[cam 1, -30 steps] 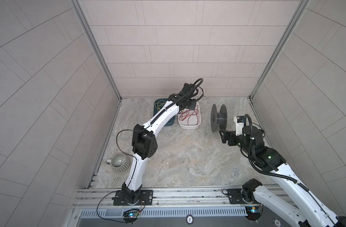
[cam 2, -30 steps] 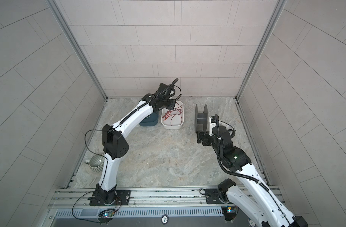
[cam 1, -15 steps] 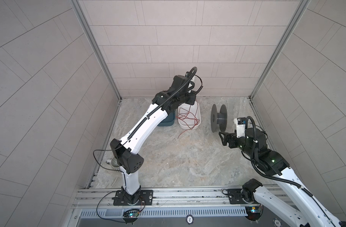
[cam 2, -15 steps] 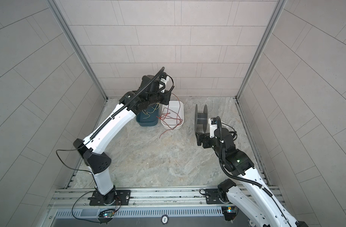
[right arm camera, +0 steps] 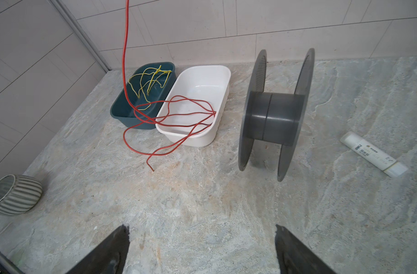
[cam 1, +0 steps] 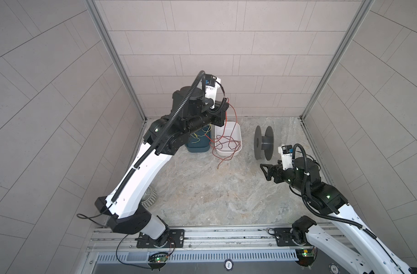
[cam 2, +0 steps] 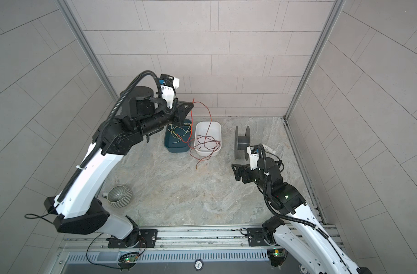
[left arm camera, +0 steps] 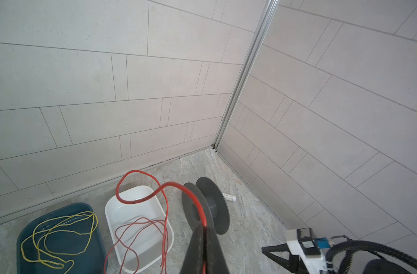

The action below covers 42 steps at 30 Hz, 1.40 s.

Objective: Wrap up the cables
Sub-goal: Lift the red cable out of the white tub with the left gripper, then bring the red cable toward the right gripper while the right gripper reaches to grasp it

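Red wire (left arm camera: 200, 206) — inside left gripper (left arm camera: 204, 229)

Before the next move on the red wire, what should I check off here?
1. Left pincer shut on red wire: ok.
2. Right pincer open and empty: ok.
3. Spool standing on its rims, core bare: ok.
4. Wire clear of white tub: not ok, loops drape over it.
5. Wire's loose end free on the table: ok.
6. Untangled from yellow wire: cannot tell.
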Each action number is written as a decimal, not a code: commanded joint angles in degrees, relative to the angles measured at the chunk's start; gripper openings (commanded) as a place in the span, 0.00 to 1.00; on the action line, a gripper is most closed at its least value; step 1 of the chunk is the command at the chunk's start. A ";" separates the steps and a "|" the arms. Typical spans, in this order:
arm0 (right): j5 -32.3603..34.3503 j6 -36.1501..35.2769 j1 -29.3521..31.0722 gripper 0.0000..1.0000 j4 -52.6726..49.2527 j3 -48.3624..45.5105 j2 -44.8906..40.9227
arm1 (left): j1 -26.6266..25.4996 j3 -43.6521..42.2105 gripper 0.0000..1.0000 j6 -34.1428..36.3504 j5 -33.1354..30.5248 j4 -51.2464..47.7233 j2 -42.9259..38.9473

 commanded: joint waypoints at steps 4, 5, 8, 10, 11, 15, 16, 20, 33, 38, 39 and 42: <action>-3.64 -0.57 2.50 0.93 5.22 -2.23 -0.11 | -0.26 -11.61 0.00 -2.39 1.73 0.95 -9.06; -3.89 -0.29 3.06 0.93 6.43 -2.58 -0.15 | -0.26 -14.69 0.00 -2.75 1.88 2.31 -11.07; -7.44 2.29 3.76 0.92 10.98 -2.67 0.81 | -0.26 -20.76 0.00 -2.24 2.74 4.52 -15.97; -9.83 4.04 4.50 0.92 13.68 -1.80 2.19 | -0.17 -22.41 0.00 -1.49 3.55 3.31 -17.49; -10.06 4.58 5.32 0.92 15.07 -1.22 3.00 | -0.15 -23.62 0.00 -1.20 3.99 2.89 -18.17; -15.13 6.80 7.76 0.90 22.42 0.25 6.57 | 0.80 -28.37 0.00 -0.92 3.97 2.59 -19.78; -16.66 7.07 8.60 0.89 24.56 0.56 7.60 | 1.24 -29.10 0.00 -0.85 4.77 2.82 -19.81; -15.74 3.60 14.82 0.85 28.89 3.61 10.90 | 3.20 -32.66 0.00 -1.41 9.46 6.36 -19.75; -15.49 1.57 18.78 0.62 36.56 13.63 25.94 | 12.74 -41.89 0.00 -7.86 27.41 22.49 -16.29; -16.15 1.76 18.82 0.59 38.10 16.24 30.99 | 13.62 -42.49 0.00 -8.88 29.80 24.16 -15.86; -16.66 2.37 18.81 0.58 39.24 16.48 31.70 | 13.62 -42.56 0.00 -8.85 29.93 24.01 -15.73; -16.85 3.46 18.88 0.53 40.25 17.72 33.82 | 13.62 -42.66 0.00 -9.31 31.44 24.16 -15.20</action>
